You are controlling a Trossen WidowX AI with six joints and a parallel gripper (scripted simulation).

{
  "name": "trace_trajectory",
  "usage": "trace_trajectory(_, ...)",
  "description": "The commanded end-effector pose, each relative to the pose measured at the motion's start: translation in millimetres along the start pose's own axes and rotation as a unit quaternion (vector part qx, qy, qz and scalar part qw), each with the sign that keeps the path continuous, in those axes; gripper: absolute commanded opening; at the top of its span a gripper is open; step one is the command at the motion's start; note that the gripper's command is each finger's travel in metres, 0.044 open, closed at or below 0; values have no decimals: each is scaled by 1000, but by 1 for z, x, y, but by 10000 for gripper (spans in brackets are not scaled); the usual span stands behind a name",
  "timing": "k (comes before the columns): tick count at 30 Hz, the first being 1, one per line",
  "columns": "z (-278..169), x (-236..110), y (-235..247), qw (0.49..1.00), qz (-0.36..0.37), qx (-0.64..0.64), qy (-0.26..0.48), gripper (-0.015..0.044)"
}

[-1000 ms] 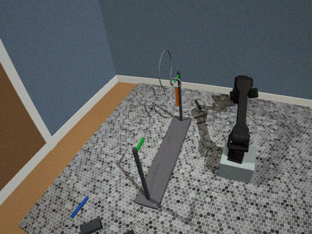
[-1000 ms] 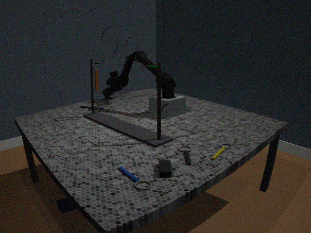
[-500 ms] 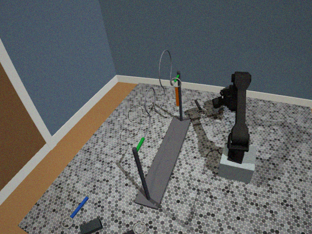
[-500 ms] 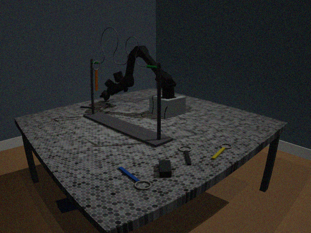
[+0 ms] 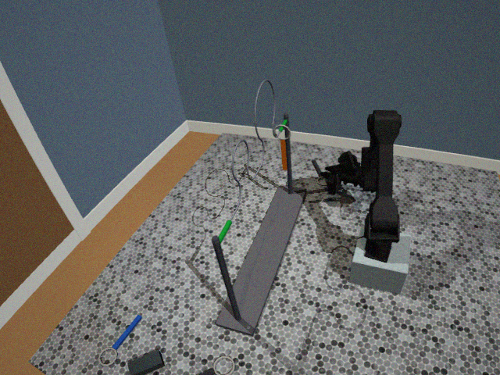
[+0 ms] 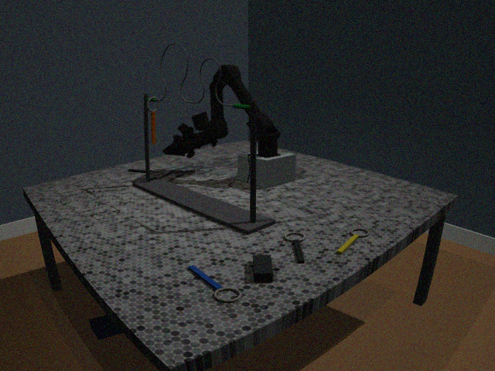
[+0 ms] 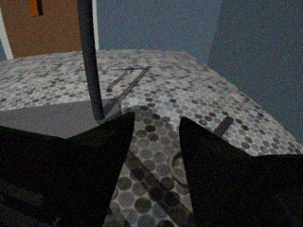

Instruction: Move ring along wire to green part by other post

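Evidently the approach is in hand; gripper (image 5: pixel 327 177) partly open, nothing held, low beside the post (image 5: pixel 288 161); orange handle (image 5: pixel 283 154) must next be reached and grasped.

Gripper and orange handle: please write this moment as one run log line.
phase: approach | gripper: partly closed, empty, low | orange handle: hanging, ungrasped | ring: on green part
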State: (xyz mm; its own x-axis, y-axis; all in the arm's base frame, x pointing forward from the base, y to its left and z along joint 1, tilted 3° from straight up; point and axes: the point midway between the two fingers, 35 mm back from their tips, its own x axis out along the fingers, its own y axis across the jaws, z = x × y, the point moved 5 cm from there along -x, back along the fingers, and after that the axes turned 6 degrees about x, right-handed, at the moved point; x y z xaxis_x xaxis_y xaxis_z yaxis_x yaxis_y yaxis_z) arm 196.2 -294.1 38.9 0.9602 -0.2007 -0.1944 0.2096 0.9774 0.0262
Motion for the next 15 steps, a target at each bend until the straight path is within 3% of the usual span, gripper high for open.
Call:
trace_trajectory(1,6,-15,51,994,107,-12,-28,160)
trace_trajectory(6,8,-28,80,984,172,-21,-48,160)
trace_trajectory(15,12,-25,82,983,174,-21,-48,160)
